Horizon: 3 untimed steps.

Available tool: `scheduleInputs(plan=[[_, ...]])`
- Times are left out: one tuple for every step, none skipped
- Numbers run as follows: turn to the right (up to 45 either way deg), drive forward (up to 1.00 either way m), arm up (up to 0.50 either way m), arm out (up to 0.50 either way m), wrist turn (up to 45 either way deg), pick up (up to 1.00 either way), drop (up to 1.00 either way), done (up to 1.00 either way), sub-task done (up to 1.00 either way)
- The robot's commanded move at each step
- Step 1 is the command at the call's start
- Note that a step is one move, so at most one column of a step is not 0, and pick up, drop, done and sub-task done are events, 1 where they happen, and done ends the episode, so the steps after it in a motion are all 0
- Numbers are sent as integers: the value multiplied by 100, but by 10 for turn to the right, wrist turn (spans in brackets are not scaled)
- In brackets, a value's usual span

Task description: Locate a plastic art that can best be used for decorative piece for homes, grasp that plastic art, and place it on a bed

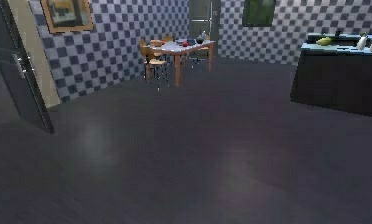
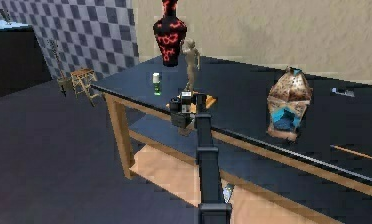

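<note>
The gripper (image 2: 184, 103) merges with the dark tabletop (image 2: 244, 122), its fingers hard to make out. Whether it holds anything cannot be told, and a red-and-black vase (image 2: 171, 32) is cut off by the top edge. Near the gripper a slim tan statuette (image 2: 192, 60) stands upright on the table, plain and pale, between a small green bottle (image 2: 157, 84) and a brown-and-blue ornament (image 2: 289, 102).

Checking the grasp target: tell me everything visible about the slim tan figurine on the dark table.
The tan figurine is a slim upright figure with a rounded top, plain matte beige. It stands on the dark table, just right of the black-and-red vase in the arm side view. The gripper shows below it; contact cannot be told.
</note>
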Motion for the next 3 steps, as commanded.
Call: scheduleInputs(plan=[[0, 0, 10, 0, 0, 0, 0, 0, 0], [0, 0, 8, 0, 0, 0, 0, 0, 0], [0, 0, 0, 0, -450, 0, 0, 0, 0]])
